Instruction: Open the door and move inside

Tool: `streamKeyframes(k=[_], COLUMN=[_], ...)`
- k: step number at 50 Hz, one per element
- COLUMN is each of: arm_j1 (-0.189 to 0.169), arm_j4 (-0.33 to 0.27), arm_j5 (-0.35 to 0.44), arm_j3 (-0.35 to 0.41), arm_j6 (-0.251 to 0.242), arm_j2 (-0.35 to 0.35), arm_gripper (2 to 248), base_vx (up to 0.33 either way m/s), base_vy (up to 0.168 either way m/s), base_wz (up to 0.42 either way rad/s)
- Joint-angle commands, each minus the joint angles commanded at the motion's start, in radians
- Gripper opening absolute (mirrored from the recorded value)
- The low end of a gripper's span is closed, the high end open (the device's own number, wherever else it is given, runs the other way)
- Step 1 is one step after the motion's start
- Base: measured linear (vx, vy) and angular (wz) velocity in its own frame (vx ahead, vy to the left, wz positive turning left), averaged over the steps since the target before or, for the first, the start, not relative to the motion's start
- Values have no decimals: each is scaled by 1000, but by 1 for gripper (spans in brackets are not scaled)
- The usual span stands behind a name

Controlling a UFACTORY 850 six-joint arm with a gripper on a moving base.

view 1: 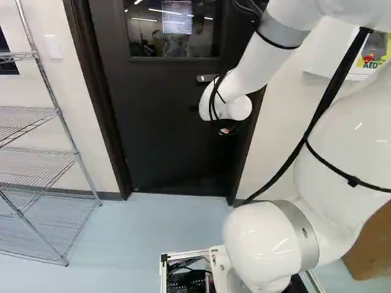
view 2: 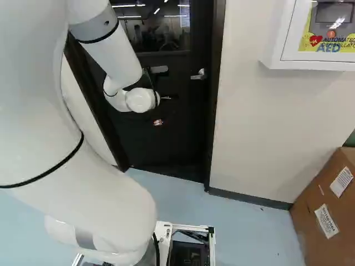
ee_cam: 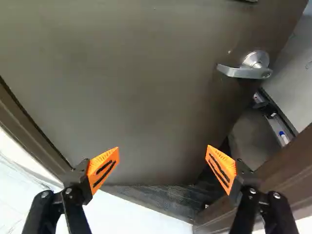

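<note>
Wire shelf [view 1: 36, 160] out at the left of the left base view, then the dark door [view 1: 165, 116], and it's ajar! Here's the gripper [view 2: 158, 122] in front, fingers spread wide, holding nothing; the lever handle [ee_cam: 243, 71] is ahead, untouched. White cabinet [view 2: 288, 64] next, cardboard box [view 2: 308, 219] below, at the right of the right base view.

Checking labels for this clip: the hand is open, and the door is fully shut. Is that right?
Not quite: the door is ajar. The wrist view shows a gap between its edge, beside the lever handle, and the frame. The hand is open.
</note>
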Motion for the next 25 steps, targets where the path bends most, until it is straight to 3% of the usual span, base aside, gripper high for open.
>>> streamKeyframes(k=[25], arm_j1=[0], arm_j4=[0], arm_j5=[0], arm_j3=[0], arm_j6=[0], arm_j2=[0], arm_gripper=[247], base_vx=[100], base_vy=[58], base_wz=[-18])
